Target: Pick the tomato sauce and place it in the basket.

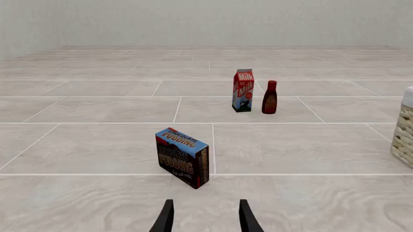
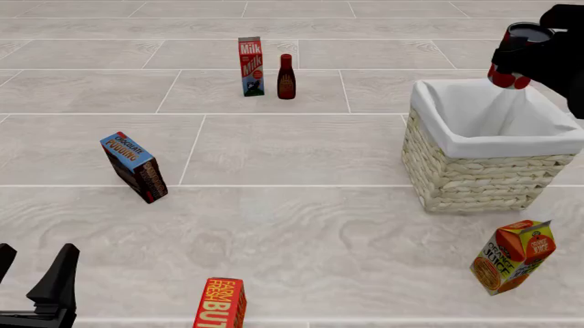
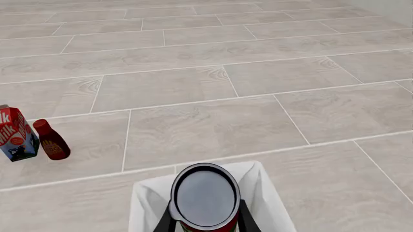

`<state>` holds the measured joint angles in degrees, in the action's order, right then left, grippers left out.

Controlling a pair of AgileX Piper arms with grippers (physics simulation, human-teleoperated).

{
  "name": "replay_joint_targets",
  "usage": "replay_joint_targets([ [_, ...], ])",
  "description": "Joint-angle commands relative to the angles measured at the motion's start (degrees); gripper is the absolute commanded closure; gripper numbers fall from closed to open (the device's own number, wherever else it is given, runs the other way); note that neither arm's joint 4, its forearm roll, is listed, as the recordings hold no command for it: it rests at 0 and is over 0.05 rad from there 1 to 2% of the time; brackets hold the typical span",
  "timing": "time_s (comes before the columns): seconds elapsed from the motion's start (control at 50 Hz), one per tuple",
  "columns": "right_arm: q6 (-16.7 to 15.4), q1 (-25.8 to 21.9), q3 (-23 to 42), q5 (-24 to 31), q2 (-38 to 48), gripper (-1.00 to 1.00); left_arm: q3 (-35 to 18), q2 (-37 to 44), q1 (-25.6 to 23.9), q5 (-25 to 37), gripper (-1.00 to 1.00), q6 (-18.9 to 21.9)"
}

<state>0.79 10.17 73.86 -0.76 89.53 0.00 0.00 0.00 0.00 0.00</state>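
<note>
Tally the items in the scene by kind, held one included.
Cartons: 2, milk carton, orange juice carton
Boxes: 2, chocolate pudding box, butter box
Bottles: 1, dark red bottle
Cans: 1, tomato sauce, in the right claw
Baskets: 1, basket
Total: 7

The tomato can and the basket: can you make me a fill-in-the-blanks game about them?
1. The right gripper holds the tomato sauce above the ____.
2. The dark red bottle stands right beside the ____ carton.
3. The left gripper is open and holds ____.
4. The basket has a cloth lining coloured ____.

Missing words: basket; milk; nothing; white
</note>
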Motion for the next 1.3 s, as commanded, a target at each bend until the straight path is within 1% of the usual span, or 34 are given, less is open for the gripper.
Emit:
replay_joint_targets([
  [0.02,1.41,0.40,0.95,0.03,1.22,1.00,0.00,0.00,0.00,0.00,-1.00,0.00],
  [0.16,1.85,0.44,-2.17,-1.84,0.72,1.00,0.00,0.00,0.00,0.00,-1.00,0.00],
  [0.26,2.50,0.67,-2.34,-2.18,1.15,1.00,0.00,0.00,0.00,0.00,-1.00,0.00],
  [0.34,2.09,0.52,-2.82,-2.73,1.62,1.00,0.00,0.00,0.00,0.00,-1.00,0.00],
  [0.36,2.54,0.54,-2.85,-2.79,1.72,1.00,0.00,0.00,0.00,0.00,-1.00,0.00],
  [0.5,2.77,0.60,-3.55,-3.45,1.91,1.00,0.00,0.00,0.00,0.00,-1.00,0.00],
  [0.76,3.28,0.64,-4.15,-4.65,3.03,1.00,0.00,0.00,0.00,0.00,-1.00,0.00],
  [1.3,3.93,0.44,-4.14,-4.94,3.87,1.00,0.00,0.00,0.00,0.00,-1.00,0.00],
])
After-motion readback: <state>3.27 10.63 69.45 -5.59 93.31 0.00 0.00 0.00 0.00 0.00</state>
